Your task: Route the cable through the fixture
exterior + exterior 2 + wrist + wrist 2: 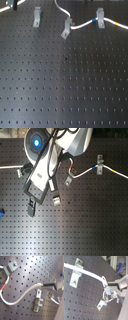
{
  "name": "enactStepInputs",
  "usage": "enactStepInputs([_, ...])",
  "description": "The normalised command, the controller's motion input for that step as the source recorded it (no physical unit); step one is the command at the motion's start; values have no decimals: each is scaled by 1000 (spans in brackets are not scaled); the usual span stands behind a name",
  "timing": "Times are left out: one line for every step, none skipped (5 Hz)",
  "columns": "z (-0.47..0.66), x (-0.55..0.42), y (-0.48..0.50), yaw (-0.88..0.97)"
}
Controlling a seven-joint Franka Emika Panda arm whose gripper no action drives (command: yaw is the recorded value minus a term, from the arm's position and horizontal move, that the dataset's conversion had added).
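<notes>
A white cable with a red band runs from two grey clips across the black hole board to my gripper, which is shut on it partway along. An empty grey clip fixture stands just beside the held stretch, apart from the cable. In the second wrist view the cable passes one clip and reaches the gripper. In the second exterior view the arm hangs over the board's left half. The cable runs on through two clips. The first exterior view does not show the gripper.
In the first exterior view three grey clips stand along the far edge, with the cable threaded past two of them. A yellow and blue marked stretch lies at the first exterior view's right. The third clip does not hold the cable.
</notes>
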Motion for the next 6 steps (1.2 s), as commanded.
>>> enactStepInputs([0,-77,33,0])
enactStepInputs([443,-432,233,197])
enactStepInputs([489,-540,316,363])
enactStepInputs([637,-555,406,-9])
enactStepInputs([471,-451,366,-377])
enactStepInputs([442,-403,295,-485])
